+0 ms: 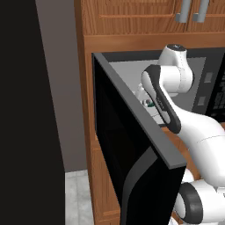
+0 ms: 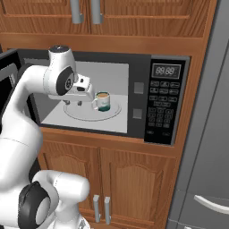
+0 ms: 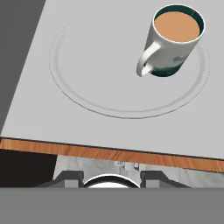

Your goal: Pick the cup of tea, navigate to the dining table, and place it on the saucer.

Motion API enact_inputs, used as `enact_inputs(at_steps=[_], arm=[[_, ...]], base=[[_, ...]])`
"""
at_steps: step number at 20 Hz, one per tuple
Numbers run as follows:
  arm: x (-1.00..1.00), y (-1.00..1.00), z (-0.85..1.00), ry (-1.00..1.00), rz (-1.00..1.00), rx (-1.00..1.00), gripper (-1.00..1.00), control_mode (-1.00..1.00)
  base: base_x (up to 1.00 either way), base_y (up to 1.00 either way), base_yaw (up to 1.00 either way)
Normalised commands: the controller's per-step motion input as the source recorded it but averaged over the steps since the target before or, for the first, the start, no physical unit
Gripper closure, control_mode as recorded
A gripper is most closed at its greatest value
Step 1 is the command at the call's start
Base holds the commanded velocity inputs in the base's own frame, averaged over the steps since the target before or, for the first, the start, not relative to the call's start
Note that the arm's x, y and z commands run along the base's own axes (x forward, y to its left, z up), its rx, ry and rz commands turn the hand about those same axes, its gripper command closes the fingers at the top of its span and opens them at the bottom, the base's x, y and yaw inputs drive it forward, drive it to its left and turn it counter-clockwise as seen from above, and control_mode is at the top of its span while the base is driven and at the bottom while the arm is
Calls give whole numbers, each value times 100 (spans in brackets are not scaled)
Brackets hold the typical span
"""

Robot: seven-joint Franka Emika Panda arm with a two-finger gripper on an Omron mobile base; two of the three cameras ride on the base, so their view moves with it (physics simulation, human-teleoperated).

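The cup of tea [image 3: 174,40] stands upright on the round turntable [image 3: 87,87] inside the open microwave [image 2: 165,100], toward one edge of that plate and not at its middle. It is a small white mug with a dark green band low on its wall, and pale brown tea sits close to the rim; its handle [image 3: 146,61] points toward the camera on the hand. That full level is the main risk, as I judge it: a bump or a tilted lift would likely slop tea over the plate. A second risk is the handle, since a grip that catches it off-centre may turn the mug instead of holding it. The plate may also rotate under a sideways push, carrying the cup away. The tool [image 2: 81,95] hangs at the mouth of the oven, just beside the cup and apart from it, holding nothing; whether it is spread or closed I cannot tell. The swung-out door [image 1: 132,149] stands near the arm, so a wide swing could strike it.
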Motion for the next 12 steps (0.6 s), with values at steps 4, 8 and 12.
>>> enact_inputs(at_steps=[4, 8, 12], arm=[[4, 0, -2, 0, 0, 0, -100, -100], [0, -19, -25, -1, -1, 0, -100, -100], [4, -43, -23, 0, -8, 0, -100, -100]], base=[[0, 0, 0], [0, 0, 0], [0, 0, 0]])
